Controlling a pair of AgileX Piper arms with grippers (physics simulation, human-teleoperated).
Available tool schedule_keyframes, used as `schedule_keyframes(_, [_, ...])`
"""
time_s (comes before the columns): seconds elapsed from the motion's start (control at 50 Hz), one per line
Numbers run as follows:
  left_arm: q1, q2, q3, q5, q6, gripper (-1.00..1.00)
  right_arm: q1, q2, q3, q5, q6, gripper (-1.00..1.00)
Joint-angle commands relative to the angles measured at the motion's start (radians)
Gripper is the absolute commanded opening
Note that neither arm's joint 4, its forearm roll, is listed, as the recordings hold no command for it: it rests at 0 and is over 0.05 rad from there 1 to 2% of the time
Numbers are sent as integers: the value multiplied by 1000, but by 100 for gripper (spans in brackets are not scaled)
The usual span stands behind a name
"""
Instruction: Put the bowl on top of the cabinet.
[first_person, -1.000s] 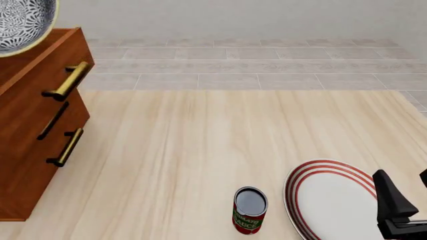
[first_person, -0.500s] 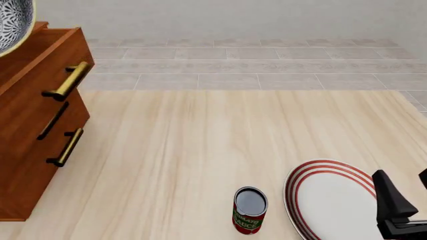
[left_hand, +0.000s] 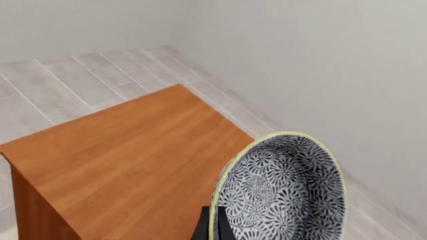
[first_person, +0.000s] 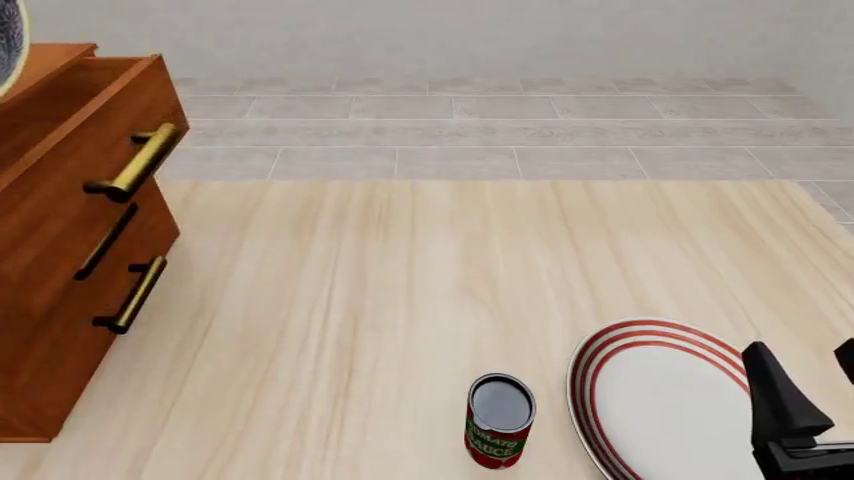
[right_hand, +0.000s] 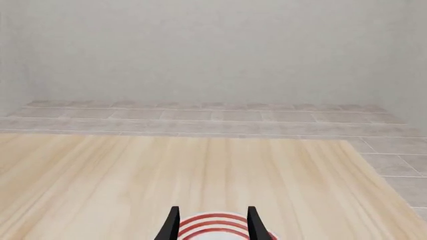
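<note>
We note the left gripper (left_hand: 212, 231) pinching the rim of the bowl (left_hand: 280, 190), dark fingers closed on the yellowish edge, so the bowl hangs tilted with its patterned inside facing the wrist camera. In that view it sits above the flat top of the cabinet (left_hand: 127, 160), not touching the wood as far as we can judge; we take the tilt to follow from the rim grip, and the height to give clearance before lowering. From the front, only a sliver of the bowl shows at the upper left corner, over the cabinet. The right gripper (right_hand: 212, 222) is parked with its fingers parted and nothing between them, over the plate (right_hand: 220, 226) with red rings, presumably kept out of the way. A sauce can (first_person: 501, 420) stands just beside the plate. The table (first_person: 400, 300) is pale wood grain; beyond it we see grey floor tiles and a plain light wall.
</note>
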Motion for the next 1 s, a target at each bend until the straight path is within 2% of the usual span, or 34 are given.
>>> schedule_keyframes(0.02, [47,9,0,-9,-18,-100,1,0,2,-1,-1,100])
schedule_keyframes(0.4, [73,43,-7,-17,-75,-100,2,5,1,-6,-1,100])
schedule_keyframes(1.0, [111,86,38,-53,-85,-100,3,1,0,-1,-2,100])
